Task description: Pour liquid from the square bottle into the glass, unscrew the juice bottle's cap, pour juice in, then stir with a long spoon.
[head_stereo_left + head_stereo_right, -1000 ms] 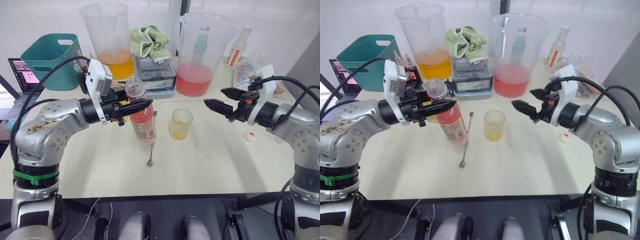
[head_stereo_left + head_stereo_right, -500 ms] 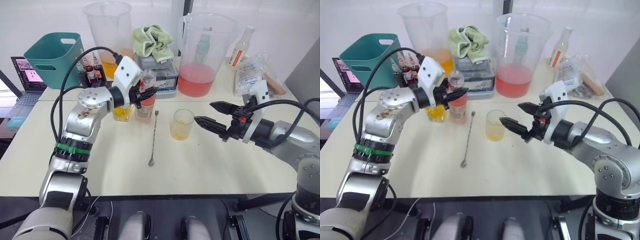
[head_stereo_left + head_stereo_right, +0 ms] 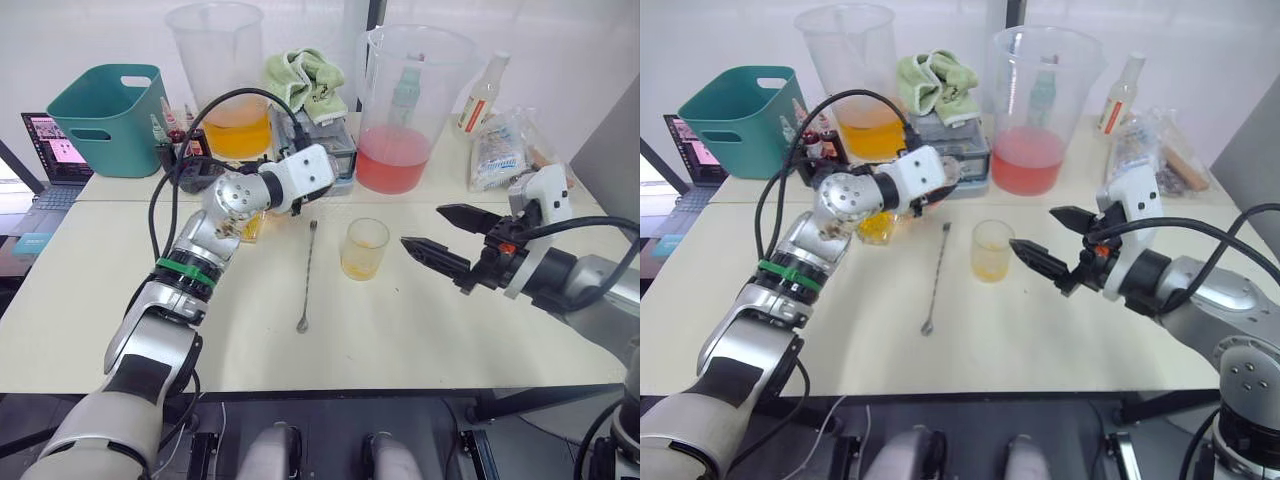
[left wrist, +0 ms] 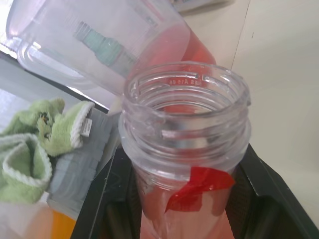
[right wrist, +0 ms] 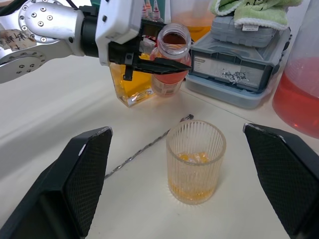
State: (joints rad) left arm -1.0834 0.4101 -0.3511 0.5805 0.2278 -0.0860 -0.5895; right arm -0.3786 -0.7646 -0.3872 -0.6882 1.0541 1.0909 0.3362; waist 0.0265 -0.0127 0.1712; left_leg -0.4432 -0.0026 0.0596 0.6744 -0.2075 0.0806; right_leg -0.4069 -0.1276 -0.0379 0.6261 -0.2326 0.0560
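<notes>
Our left gripper (image 5: 167, 64) is clenched on the juice bottle (image 5: 170, 62), cap off, held above the table (image 3: 400, 330) beside the square bottle (image 5: 130, 84). Our right gripper (image 3: 440, 232) hangs wide open near the glass (image 3: 364, 248). The spoon (image 3: 307, 275) lies between them.

Two beakers (image 3: 216, 70), one glass (image 3: 364, 249)
</notes>
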